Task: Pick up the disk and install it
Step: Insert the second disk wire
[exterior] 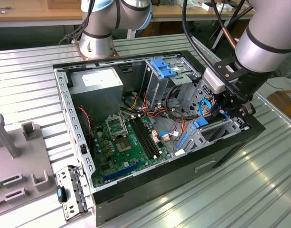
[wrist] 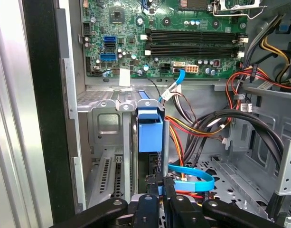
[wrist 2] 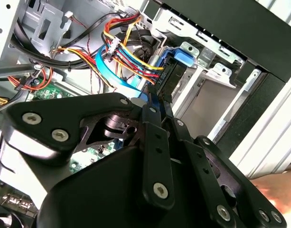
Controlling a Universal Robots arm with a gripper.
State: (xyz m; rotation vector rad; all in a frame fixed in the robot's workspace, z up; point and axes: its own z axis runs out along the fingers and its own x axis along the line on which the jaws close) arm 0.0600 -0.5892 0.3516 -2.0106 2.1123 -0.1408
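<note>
The disk [wrist: 150, 130] stands on edge in a slot of the metal drive bay, its blue plastic carrier facing the first wrist view. In the second wrist view, the disk [wrist 2: 173, 76] shows a dark edge with a blue tab beyond it. My gripper [wrist: 161, 183] is shut on the disk's near edge, with black fingers [wrist 2: 150, 111] pressed close together. In the exterior view the gripper [exterior: 230, 114] hangs over the bay at the case's right corner, just beside the blue carrier [exterior: 201, 123].
The open computer case [exterior: 183, 175] lies on a ribbed metal table. Inside are a motherboard [exterior: 126, 142], a grey power-supply box [exterior: 95, 83], a drive cage with a blue latch [exterior: 162, 69], and cable bundles [wrist: 197, 123] beside the bay. A grey fixture [exterior: 17, 156] sits at the exterior view's left.
</note>
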